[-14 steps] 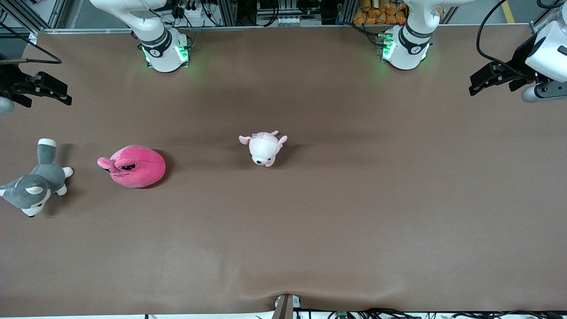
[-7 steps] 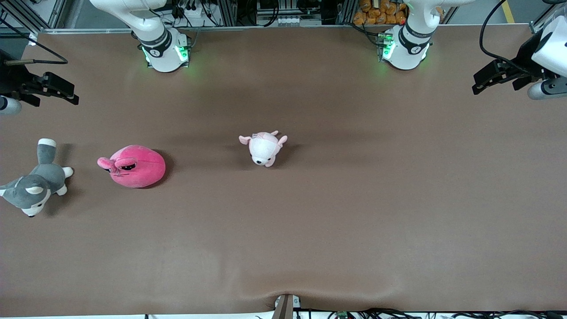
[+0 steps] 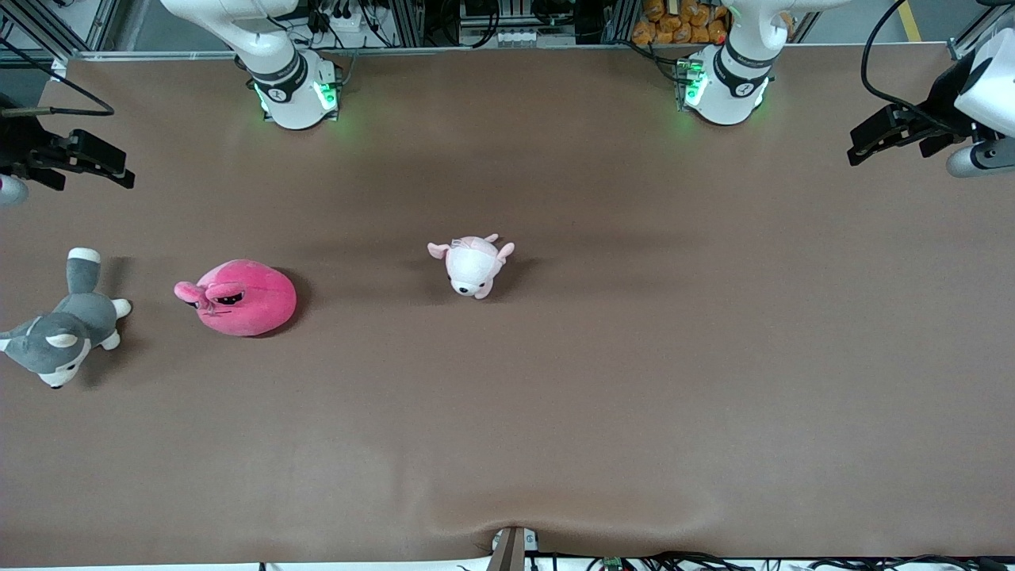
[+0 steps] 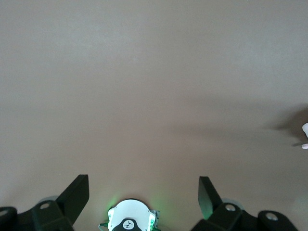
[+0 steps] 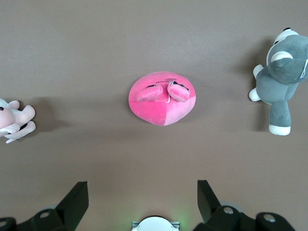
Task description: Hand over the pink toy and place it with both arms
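The pink toy (image 3: 238, 297), a hot-pink round plush with floppy ears, lies on the brown table toward the right arm's end. It also shows in the right wrist view (image 5: 162, 98). My right gripper (image 3: 111, 166) hangs open and empty in the air over the table's edge at that end, apart from the toy; its fingers stand wide apart in its wrist view (image 5: 142, 187). My left gripper (image 3: 864, 139) hangs open and empty over the left arm's end of the table, with only bare table under it in its wrist view (image 4: 143, 185).
A grey-and-white plush dog (image 3: 59, 333) lies beside the pink toy, closer to the table's end, and shows in the right wrist view (image 5: 281, 79). A small pale-pink-and-white plush (image 3: 472, 266) lies near the table's middle. The arm bases (image 3: 297, 87) stand along the robots' edge.
Both grippers have shifted only slightly in the air at their ends of the table. The three toys have not moved.
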{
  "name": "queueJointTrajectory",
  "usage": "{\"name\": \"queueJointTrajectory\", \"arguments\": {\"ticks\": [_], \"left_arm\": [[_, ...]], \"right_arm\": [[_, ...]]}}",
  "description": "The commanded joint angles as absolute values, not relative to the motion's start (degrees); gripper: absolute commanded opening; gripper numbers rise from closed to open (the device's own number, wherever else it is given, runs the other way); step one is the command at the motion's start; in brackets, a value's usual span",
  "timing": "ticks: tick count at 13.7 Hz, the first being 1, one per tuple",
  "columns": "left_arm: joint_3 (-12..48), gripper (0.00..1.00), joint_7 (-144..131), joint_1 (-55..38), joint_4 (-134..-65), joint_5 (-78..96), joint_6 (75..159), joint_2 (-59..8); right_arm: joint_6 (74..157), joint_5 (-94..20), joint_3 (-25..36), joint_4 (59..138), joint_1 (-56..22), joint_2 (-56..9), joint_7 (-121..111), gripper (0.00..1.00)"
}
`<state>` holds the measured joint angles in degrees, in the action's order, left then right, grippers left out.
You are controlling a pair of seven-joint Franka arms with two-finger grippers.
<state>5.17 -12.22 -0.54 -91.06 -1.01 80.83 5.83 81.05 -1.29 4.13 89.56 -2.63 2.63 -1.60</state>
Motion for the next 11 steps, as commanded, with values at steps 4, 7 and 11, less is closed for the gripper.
{"name": "queueJointTrajectory", "arguments": {"ticks": [4, 7, 11], "left_arm": [[5.89, 1.00, -11.60, -0.53, -89.82, -2.11, 78.49, 5.19], [5.98, 1.00, -12.13, -0.88, -89.82, -2.11, 78.49, 5.19], [5.98, 1.00, -12.13, -0.88, -89.83, -2.11, 78.49, 4.83]], "right_arm": [[81.83, -1.76, 4.04, 89.12, -1.41, 3.43, -2.81, 1.00], [81.74, -1.41, 4.04, 86.40, -0.27, 2.73, -2.81, 1.00], [81.74, -1.32, 3.96, 86.13, -0.18, 2.46, -2.46, 1.00]]}}
